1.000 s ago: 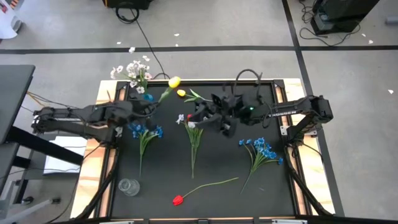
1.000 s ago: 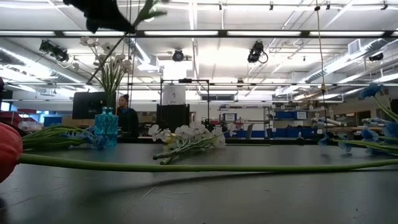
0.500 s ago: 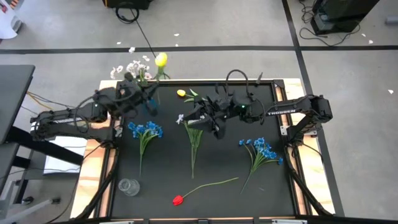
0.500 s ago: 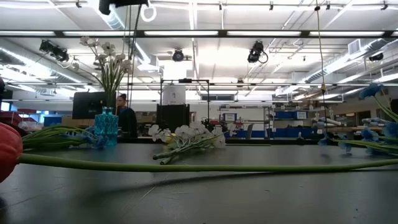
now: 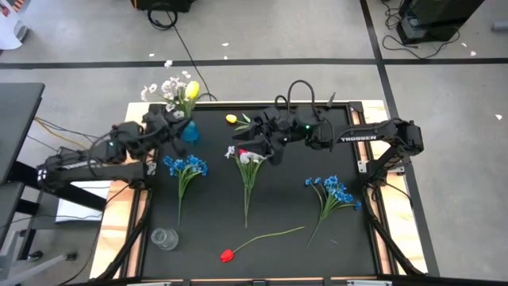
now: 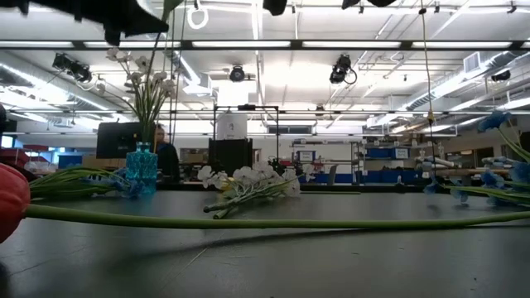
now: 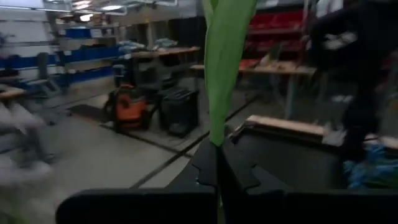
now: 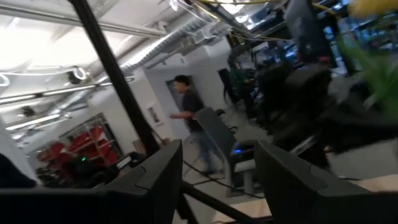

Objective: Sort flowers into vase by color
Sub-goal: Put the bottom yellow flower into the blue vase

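Observation:
My left gripper is shut on a yellow tulip, held over the teal vase at the table's far left. The vase holds white blossoms by their stems and also shows in the low view. My right gripper is open and empty above a white spray lying mid-table. A second yellow tulip, two blue sprays and a red tulip lie flat on the mat. My left gripper pinches the yellow tulip's green stem and leaf between its two shut fingers. The stem stands roughly upright through the hold, with the bloom above the fingers. The tulip is lifted clear of the table, beside the vase's white blossoms.
A small clear glass jar stands near the front left. The red tulip's stem runs across the low view close to the camera. Wooden table edges border the black mat. A person is in the room beyond.
My left gripper has carried the yellow tulip toward the table's far left corner and turned it upright, so its bloom now stands over the vase. My right gripper has gone toward the table's left, to above the white spray's blossoms.

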Robot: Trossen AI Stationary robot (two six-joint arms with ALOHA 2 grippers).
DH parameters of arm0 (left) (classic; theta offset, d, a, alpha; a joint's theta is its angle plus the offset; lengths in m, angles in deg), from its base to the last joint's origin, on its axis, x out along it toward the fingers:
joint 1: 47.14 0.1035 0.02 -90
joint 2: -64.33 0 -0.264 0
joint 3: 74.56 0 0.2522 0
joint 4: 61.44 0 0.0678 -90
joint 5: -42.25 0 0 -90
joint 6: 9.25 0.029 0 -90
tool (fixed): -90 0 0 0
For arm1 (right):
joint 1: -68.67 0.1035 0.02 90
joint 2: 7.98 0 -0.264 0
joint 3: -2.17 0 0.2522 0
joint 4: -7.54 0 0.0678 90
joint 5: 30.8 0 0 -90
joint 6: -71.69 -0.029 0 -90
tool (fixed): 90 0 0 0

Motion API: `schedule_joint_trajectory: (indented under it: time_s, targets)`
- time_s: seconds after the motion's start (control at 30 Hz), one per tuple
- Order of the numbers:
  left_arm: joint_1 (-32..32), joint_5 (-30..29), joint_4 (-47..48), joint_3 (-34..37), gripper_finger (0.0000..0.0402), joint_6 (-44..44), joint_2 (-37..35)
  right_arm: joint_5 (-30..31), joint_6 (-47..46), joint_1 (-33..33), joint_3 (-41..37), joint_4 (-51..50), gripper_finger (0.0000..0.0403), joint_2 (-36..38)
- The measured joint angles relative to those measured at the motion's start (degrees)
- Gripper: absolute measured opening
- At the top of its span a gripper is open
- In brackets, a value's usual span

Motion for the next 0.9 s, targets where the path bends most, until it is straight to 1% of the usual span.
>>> schedule_joint_trajectory:
  time_s: [0.07,0.13,0.2,0.27,0.4,0.57,0.67,0.73,0.8,0.9]
  targets:
    - [-0.06,1.27,-5.35,4.72,0.0001,-1.29,-1.56,0.23,0.49,-0.35,0.0,-0.47,0.0208,0.0]
    - [-0.27,0.86,-8.48,7.2,0.0001,-1.72,-2.45,0.2,0.55,-0.53,0.0,-0.8,0.0208,0.0]
    - [-0.28,-1.82,-10.03,7.68,0.0001,-1.56,-3.23,-0.16,0.67,-0.78,0.0,-1.07,0.0208,0.0]
    - [-0.08,-5.27,-10.3,7.68,0.0001,0.37,-4.31,-1.12,1.85,-1.32,0.0,-1.48,0.0208,0.0]
    - [1.09,-10.42,-10.89,7.68,0.0001,2.05,-7.93,-2.55,3.51,-3.5,0.0,-3.55,0.0208,0.02]
    - [2.21,-14.89,-9.45,7.72,0.0001,3.87,-12.23,-9.03,3.5,-7.01,0.0,-6.36,0.0208,0.02]
    - [2.9,-16.93,-10.94,11.01,0.0001,4.26,-14.83,-12.81,2.97,-8.97,0.0,-6.8,0.0208,0.02]
    - [3.49,-17.89,-15.86,15.59,0.0001,3.54,-16.61,-15.42,2.97,-10.09,0.0,-6.8,0.0208,0.02]
    - [4.18,-18.18,-24.36,20.68,0.0001,3.23,-17.58,-17.62,2.65,-11.14,0.0,-6.87,0.0208,0.02]
    - [5.15,-19.02,-36.26,26.7,0.0001,5.65,-17.93,-20.27,1.63,-12.47,0.0,-6.92,0.0208,0.02]
